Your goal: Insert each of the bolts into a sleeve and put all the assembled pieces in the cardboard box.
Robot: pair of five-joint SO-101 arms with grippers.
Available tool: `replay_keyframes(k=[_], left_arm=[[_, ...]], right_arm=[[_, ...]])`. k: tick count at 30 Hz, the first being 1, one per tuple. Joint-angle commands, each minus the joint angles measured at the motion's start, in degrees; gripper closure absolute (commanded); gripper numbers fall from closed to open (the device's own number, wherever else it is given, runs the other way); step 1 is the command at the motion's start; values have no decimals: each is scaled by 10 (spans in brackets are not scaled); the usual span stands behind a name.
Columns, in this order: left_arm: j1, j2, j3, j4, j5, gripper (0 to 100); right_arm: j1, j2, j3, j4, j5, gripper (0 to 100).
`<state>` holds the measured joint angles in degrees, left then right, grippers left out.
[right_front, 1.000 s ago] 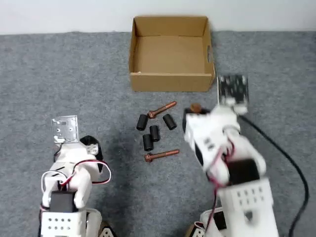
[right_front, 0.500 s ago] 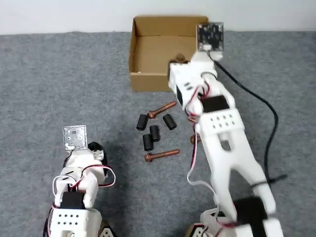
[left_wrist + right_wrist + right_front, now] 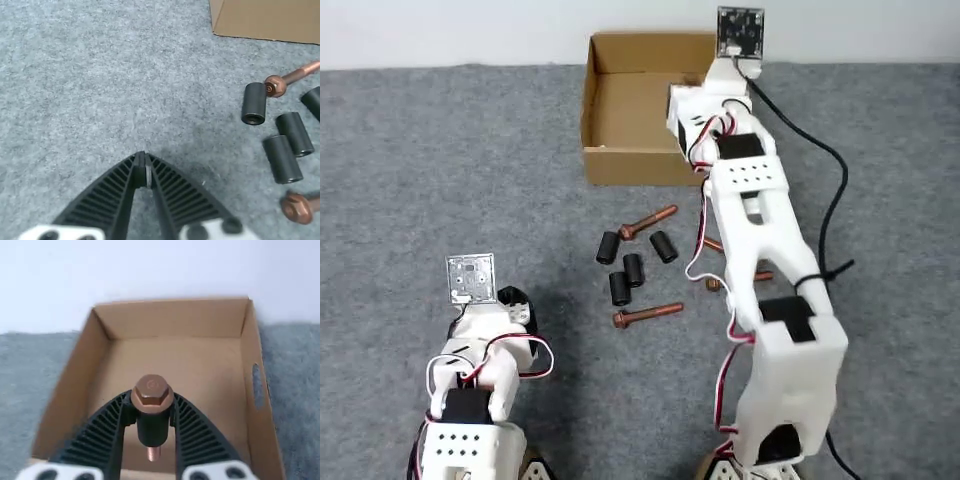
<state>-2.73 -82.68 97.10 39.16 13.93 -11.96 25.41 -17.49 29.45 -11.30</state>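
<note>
Copper hex bolt (image 3: 152,390) (through black sleeve (image 3: 151,429))

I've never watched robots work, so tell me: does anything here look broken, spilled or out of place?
Nothing stands out. The right gripper grips a sleeve with a bolt seated in it, above the intact cardboard box. The loose sleeves and bolts lie scattered on the carpet, none visibly damaged.

Left arm (image 3: 480,375): folded, near front edge of table (image 3: 400,180)
Left gripper (image 3: 144,162): closed
Right arm (image 3: 760,230): stretched toward far edge
Right gripper (image 3: 151,407): clamped on sleeved bolt (image 3: 151,395)
</note>
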Motion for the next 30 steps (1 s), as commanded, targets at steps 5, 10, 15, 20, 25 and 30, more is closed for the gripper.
replay_keyframes(k=[5, 10, 15, 20, 25, 30], left_arm=[[-6, -1, -2, -15, 1, 995], [-6, -1, -2, -15, 1, 995], [-6, 0, -2, -15, 1, 995], [-7, 0, -2, -15, 1, 995], [-7, 0, -2, -14, 1, 995], [-7, 0, -2, -14, 1, 995]], right_arm=[[5, 52, -50, 20, 31, 978], [12, 72, -51, 28, 47, 853], [12, 71, -103, 99, 51, 889], [11, 71, -219, 245, 51, 962], [-1, 72, -321, 432, 52, 987], [-15, 77, -355, 573, 57, 987]])
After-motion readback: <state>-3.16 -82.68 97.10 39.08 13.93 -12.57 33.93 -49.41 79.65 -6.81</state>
